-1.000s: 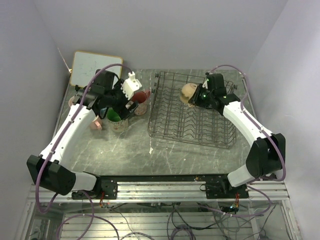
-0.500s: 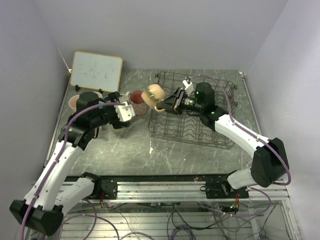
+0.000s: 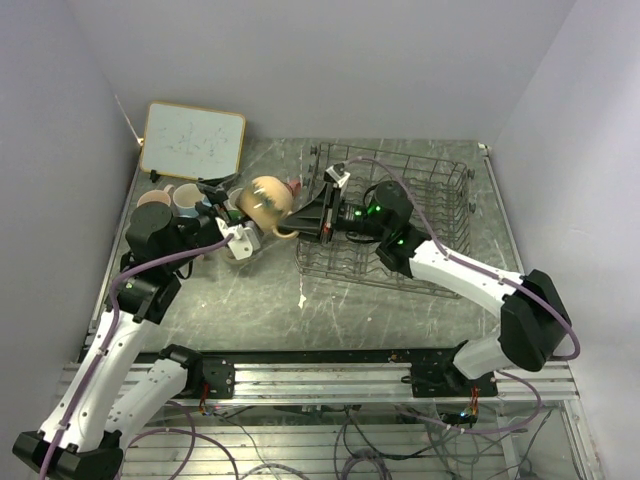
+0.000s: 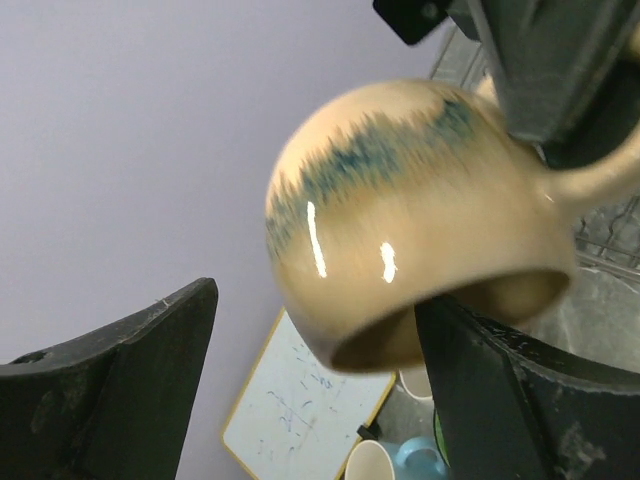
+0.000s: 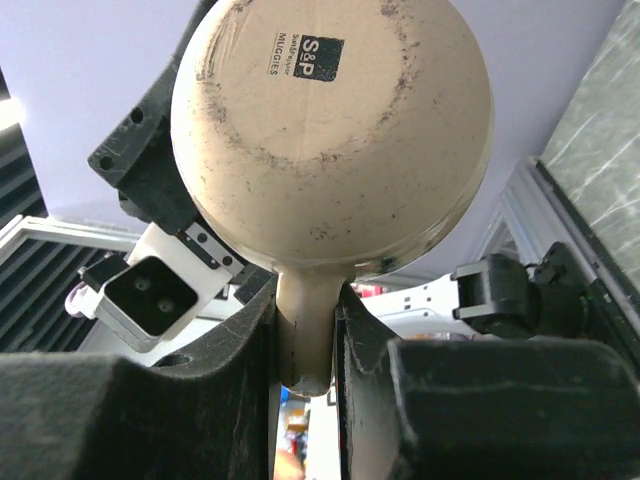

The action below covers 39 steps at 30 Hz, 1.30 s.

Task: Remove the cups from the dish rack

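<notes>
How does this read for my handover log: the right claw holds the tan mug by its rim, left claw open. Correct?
Not by its rim. The right wrist view shows the right claw pinching the tan mug by its handle. The left claw is open, as you said.

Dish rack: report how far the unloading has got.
Done: a pale pink cup and a light blue cup stand on the table left of the dish rack. In hand: the right gripper holds the tan mug by its handle, between the fingers of the open left gripper. Left: setting that mug down; no cup shows in the rack.
</notes>
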{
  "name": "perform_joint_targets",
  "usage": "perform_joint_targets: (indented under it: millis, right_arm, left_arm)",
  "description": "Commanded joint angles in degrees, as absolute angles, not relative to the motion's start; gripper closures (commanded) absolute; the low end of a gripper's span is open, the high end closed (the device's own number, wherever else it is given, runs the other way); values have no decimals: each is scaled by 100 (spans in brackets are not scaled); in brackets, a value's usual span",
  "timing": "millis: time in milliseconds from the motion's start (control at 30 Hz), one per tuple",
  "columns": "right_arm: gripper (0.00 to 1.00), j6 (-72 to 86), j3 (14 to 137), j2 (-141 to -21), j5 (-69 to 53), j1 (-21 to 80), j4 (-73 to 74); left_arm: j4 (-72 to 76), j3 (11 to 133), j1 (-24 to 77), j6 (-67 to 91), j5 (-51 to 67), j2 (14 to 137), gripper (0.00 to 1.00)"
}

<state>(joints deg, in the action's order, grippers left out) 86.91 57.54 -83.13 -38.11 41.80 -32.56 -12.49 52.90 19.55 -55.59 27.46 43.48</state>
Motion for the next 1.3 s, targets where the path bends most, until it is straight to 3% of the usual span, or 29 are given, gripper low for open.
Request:
perform_joint_targets:
  millis: [0, 333, 367, 467, 567, 633, 800, 867, 1000, 1267]
  right_arm:
    - [100, 9038, 5977, -8340, -3807, 4371, -4325]
    - [100, 9341, 6019, -8546, -3786, 4705, -4629]
    - [100, 9369, 5994, -8576, -3807, 4702, -4644]
    - [100, 9452, 5907, -8660, -3844, 4710, -4699]
    - [99, 9487, 5893, -8777, -3963, 4696, -4691]
    - [89, 9408, 5876, -8819, -4017, 4688, -4581]
    - [28, 8413, 5941, -8706, -4139, 4372, -3080]
    - [14, 7798, 5937, -8538, -4024, 4098, -2097]
    - [6, 6675, 5965, -8197, -3652, 3432, -197]
    - [4, 5487, 6127, -7628, -2766, 2288, 1555]
  left_arm:
    - [-766, 5332, 1944, -5478, 2953, 4225, 11]
    - [-1111, 5380, 1943, -5596, 2996, 4228, 33]
    - [-1141, 5390, 1945, -5606, 3011, 4242, 41]
    - [-1284, 5458, 1948, -5508, 3008, 4307, 78]
    - [-1687, 5541, 1943, -5611, 3046, 4372, 92]
    - [-2073, 5596, 1946, -5789, 3112, 4416, 93]
    - [-3117, 5688, 1947, -6144, 2991, 4586, 93]
    - [-3680, 5767, 1949, -6346, 2867, 4745, 93]
    - [-4918, 5939, 1951, -6807, 2552, 5273, 93]
    - [-5289, 5898, 2626, -6228, 1589, 6450, 93]
